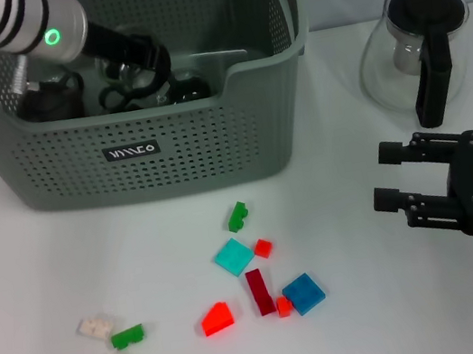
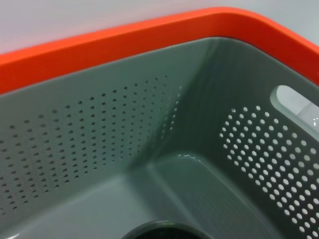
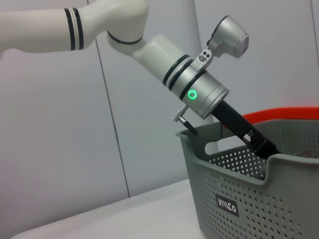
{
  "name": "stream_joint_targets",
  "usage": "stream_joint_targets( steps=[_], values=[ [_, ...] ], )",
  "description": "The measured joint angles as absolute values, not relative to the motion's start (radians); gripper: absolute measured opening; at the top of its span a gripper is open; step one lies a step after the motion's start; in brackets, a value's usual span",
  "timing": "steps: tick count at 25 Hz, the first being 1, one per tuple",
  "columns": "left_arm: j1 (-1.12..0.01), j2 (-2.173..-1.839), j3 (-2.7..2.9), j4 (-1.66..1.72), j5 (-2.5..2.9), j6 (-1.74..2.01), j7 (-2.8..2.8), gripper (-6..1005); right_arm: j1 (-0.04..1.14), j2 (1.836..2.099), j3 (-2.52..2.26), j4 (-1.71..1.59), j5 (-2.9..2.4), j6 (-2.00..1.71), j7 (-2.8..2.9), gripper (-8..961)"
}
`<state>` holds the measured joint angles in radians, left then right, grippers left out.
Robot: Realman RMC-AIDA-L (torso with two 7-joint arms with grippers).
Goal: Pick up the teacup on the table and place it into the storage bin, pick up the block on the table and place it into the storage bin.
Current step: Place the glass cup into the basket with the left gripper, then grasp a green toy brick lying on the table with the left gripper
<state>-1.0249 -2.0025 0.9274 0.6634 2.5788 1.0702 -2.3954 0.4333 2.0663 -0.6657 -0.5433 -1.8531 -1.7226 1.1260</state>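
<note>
The large grey perforated plastic storage bin (image 1: 169,157) fills the upper left of the head view, and the left gripper (image 1: 139,66) is reaching deep inside it; whether its fingers are parted or closed cannot be told from these pictures. Something glassy glints among the dark parts inside the bin, possibly the teacup, but it is too obscured to name with certainty; no teacup stands on the white table (image 1: 37,295). The left wrist view shows only the bin's inner walls, its orange rim (image 2: 124,45) and a dark round edge at the bottom. So the teacup step seems to be at or near its release. The block step looks untouched: small plastic blocks lie scattered in the lower centre, among them a teal square tile (image 1: 233,256), a dark red bar (image 1: 259,291) and a blue square brick (image 1: 304,293). The right gripper (image 1: 388,176), at centre right, hangs with fingers spread and empty, below a glass carafe with a black handle (image 1: 421,53).
</note>
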Motion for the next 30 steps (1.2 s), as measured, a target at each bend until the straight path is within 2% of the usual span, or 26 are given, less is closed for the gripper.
stream_joint_targets(
  steps=[10,13,18,21,23,30],
  values=[
    [-1.018,-2.009,0.922,0.683,2.569,1.081,-2.402,166,0.43,2.065,-0.672,-0.543,-1.853,-1.725,1.126,674],
    [-1.014,-2.013,0.918,0.704,2.563,1.093,-2.404,395,0.428,2.065,-0.671,-0.543,-1.853,-1.725,1.126,673],
    [-0.974,-2.02,0.911,0.813,2.52,1.151,-2.411,509,0.427,2.065,-0.668,-0.543,-1.853,-1.73,1.126,673],
    [-0.938,-2.026,0.889,0.889,2.466,1.183,-2.409,510,0.426,2.064,-0.666,-0.543,-1.853,-1.731,1.126,674],
    [-0.874,-2.034,0.823,0.979,2.306,1.253,-2.323,511,0.425,2.063,-0.666,-0.543,-1.853,-1.731,1.126,674],
    [-0.731,-2.036,0.571,0.98,1.873,1.553,-2.017,514,0.425,2.063,-0.666,-0.543,-1.853,-1.732,1.126,674]
  ],
)
